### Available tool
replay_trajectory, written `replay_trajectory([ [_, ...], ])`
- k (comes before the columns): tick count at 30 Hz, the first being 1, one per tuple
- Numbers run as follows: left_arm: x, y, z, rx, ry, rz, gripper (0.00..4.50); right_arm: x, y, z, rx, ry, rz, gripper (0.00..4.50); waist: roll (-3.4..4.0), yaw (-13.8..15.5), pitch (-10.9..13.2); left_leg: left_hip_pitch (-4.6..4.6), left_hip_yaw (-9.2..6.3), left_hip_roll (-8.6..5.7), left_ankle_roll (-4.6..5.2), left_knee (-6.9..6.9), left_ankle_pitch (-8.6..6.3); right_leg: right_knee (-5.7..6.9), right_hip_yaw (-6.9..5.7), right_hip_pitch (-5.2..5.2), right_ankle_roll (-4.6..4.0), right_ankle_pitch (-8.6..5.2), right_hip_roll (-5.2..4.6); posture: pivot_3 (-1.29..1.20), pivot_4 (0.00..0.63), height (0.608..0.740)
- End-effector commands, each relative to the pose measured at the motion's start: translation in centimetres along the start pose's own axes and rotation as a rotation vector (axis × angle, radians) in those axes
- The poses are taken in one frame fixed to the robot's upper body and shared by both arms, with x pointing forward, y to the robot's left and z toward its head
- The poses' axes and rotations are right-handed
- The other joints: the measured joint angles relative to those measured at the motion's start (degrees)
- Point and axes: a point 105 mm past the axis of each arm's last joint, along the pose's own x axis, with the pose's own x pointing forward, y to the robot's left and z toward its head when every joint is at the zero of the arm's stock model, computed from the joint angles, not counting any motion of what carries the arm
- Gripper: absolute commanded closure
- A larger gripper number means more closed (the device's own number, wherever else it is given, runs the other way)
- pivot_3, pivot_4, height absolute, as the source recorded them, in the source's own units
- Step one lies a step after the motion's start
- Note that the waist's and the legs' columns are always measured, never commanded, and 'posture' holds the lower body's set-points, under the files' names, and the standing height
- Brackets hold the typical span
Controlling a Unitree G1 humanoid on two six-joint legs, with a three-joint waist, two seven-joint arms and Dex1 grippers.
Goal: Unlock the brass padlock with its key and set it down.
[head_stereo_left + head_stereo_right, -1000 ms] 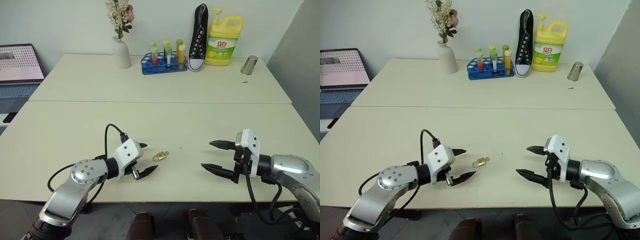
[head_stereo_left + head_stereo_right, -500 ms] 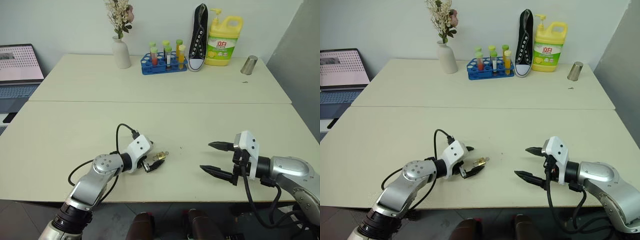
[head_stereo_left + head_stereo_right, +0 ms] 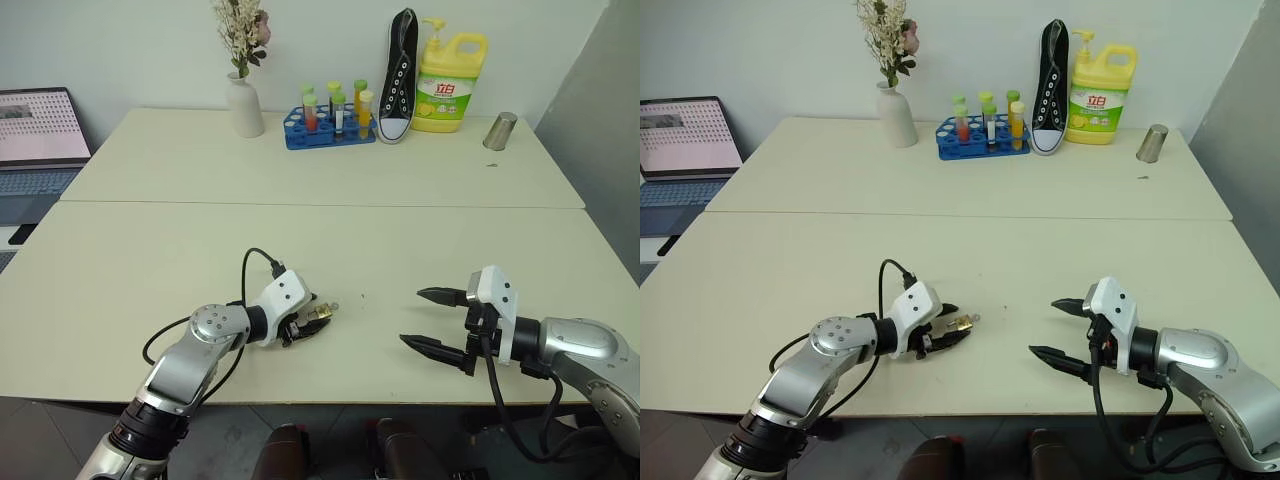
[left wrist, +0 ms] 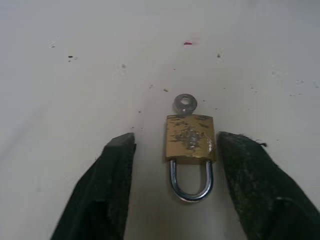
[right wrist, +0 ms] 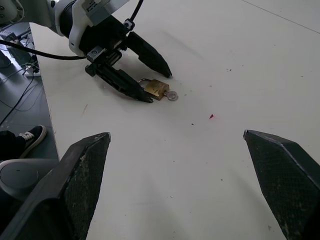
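Cream table spread wide, two tops butted together with a seam running across. At the far edge: white vase of dried flowers, blue rack of coloured tubes, black sneaker stood on end, yellow detergent bottle, small metal cup. Laptop off to the left.

Near the front edge, lying flat on the table: brass padlock, a small golden rectangular body, face scuffed and worn, thin silver U-shaped shackle seated in the body and pointing back toward the left arm. Key sticking out of the opposite end of the body, just its small round silvery head with a hole visible, the blade hidden inside the lock.

Left claw lowered at the table, partly open, one black finger on each side of the padlock. Gap visible between the left fingertip and the brass body in the wrist view; right fingertip right up against the body, nothing held.

Right claw well apart to the right, above the table, spread wide, holding nothing, touching nothing, its two black fingers pointed toward the padlock.
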Motion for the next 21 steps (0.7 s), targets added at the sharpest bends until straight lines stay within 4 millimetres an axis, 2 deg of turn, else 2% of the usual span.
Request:
replay_trajectory([
  [1, -0.1, 0.2, -0.7, -0.003, 0.029, 0.002, 2.86, -0.2, 0.3, 1.1, -0.044, -0.034, -0.001, 0.00, 0.00, 0.0, 0.0, 0.00, 0.00, 0.00, 0.00, 0.00, 0.00, 0.00, 0.01, 0.00, 0.00, 0.00, 0.00, 0.00, 0.150, 0.740],
  [3, -0.2, 0.2, -0.8, -0.002, 0.030, -0.001, 3.54, -0.1, 0.3, 1.1, -0.043, -0.035, -0.002, 0.00, 0.00, 0.0, 0.0, 0.02, 0.00, 0.01, 0.00, 0.00, 0.00, 0.01, 0.00, 0.00, 0.00, 0.00, 0.01, 0.00, 0.150, 0.740],
  [7, -0.5, 0.1, 0.1, 0.077, -0.019, -0.017, 3.55, -0.1, 0.3, 1.2, -0.043, -0.038, -0.003, 0.00, 0.01, 0.0, 0.0, 0.01, 0.00, 0.02, 0.00, 0.00, 0.00, 0.01, 0.01, 0.00, 0.00, 0.00, 0.02, 0.00, 0.150, 0.740],
  [15, -1.5, 2.2, 7.4, 0.350, -0.385, 0.157, 3.55, 0.0, 0.1, 2.2, -0.047, -0.077, -0.005, 0.00, 0.00, 0.1, 0.0, -0.03, 0.01, 0.01, 0.00, 0.00, 0.00, -0.01, 0.01, -0.01, 0.00, 0.00, 0.00, 0.00, 0.150, 0.740],
  [17, -1.9, 2.5, 8.5, 0.470, -0.425, 0.194, 3.55, 0.0, 0.0, 2.4, -0.050, -0.082, -0.006, 0.00, 0.00, 0.2, 0.0, -0.03, 0.02, 0.01, 0.00, 0.01, 0.00, -0.01, 0.02, -0.01, 0.00, 0.01, 0.00, 0.00, 0.150, 0.740],
  [21, -3.4, 2.9, 11.4, 0.860, -0.561, 0.296, 3.55, 0.2, 0.0, 3.2, -0.068, -0.106, -0.003, 0.00, 0.00, 0.3, 0.0, -0.02, 0.02, 0.00, 0.00, -0.01, 0.00, -0.01, 0.02, -0.01, -0.01, 0.01, 0.01, 0.00, 0.150, 0.740],
])
